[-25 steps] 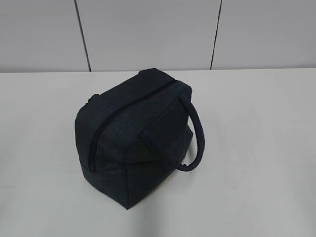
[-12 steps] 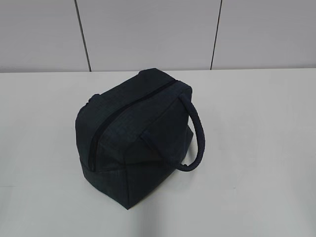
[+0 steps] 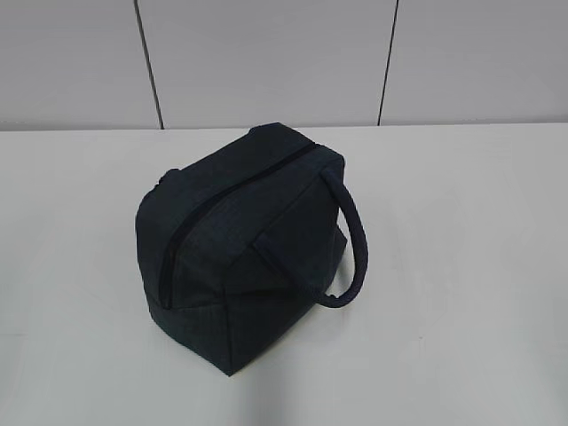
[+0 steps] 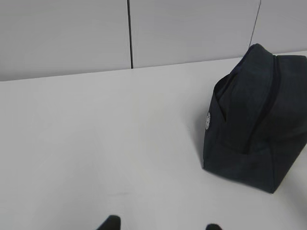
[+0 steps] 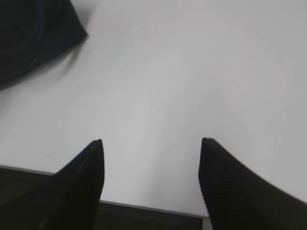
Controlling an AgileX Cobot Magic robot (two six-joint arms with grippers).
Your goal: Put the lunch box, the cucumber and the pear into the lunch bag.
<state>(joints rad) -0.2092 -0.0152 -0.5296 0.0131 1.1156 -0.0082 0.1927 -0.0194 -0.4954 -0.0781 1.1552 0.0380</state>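
Boxy dark navy fabric lunch bag (image 3: 244, 244) sits zipped mid-counter (image 3: 461, 266), at 2 o'clock from left end effector (image 4: 160, 226), 10 o'clock from right end effector (image 5: 151, 143). Both apart, empty. Zipper axis runs 7-to-1.

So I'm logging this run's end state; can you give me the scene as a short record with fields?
lunch bag: dark navy, standing on the white table, top zipper closed
handle: loop hanging down the bag's side
lunch box, cucumber, pear: not visible in any view
left gripper: only fingertips show, open, over bare table, holding nothing
right gripper: open, empty, near the table's front edge
contact: neither gripper touches the bag
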